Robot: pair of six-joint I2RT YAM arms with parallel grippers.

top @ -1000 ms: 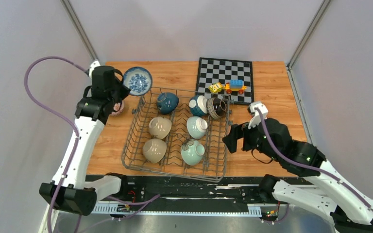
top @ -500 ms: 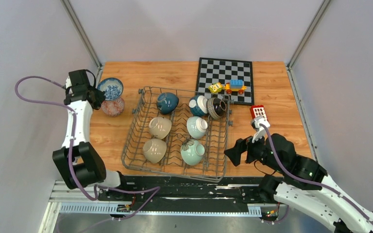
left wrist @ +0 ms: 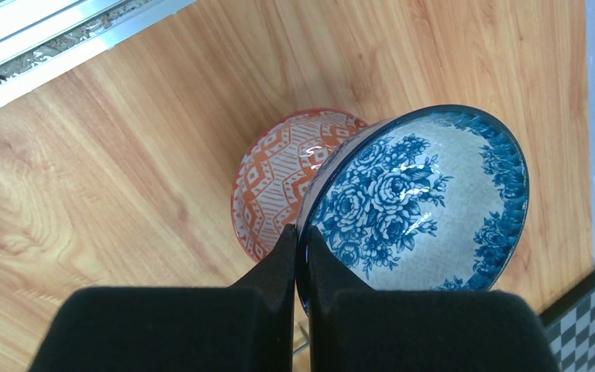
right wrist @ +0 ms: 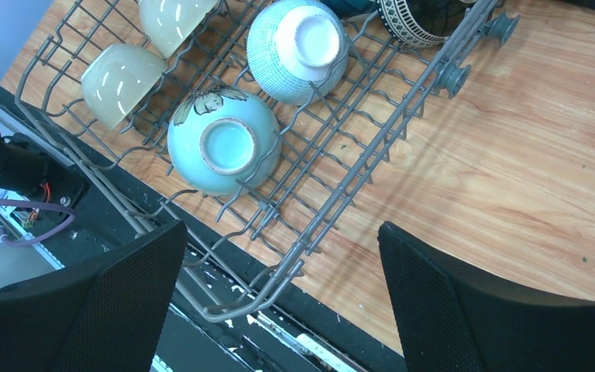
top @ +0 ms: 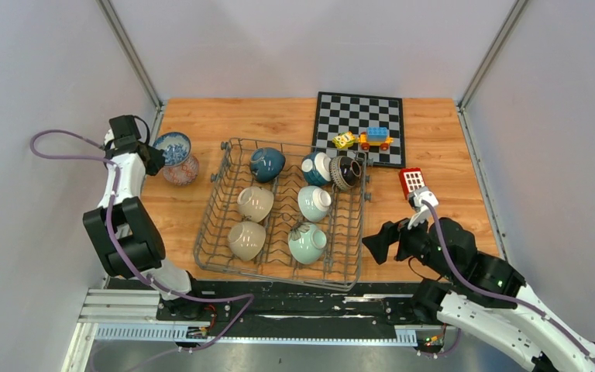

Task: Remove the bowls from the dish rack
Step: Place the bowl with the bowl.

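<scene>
Beside the dish rack (top: 215, 200), left gripper (left wrist: 300, 236) tight on floral bowl (left wrist: 418, 201); right gripper (top: 381, 240) wide.

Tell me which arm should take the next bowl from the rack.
Right arm: jaws open and empty beside the dish rack's near right corner, close to the pale green bowl. Left arm: jaws shut on the blue floral bowl above the orange bowl.

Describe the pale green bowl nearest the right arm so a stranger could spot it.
Find the big grey wire dish rack in the middle. In its near right corner sits a pale green ceramic bowl, foot ring facing up. Unlike the plain beige bowl beside it, it carries a dark painted sprig.
</scene>
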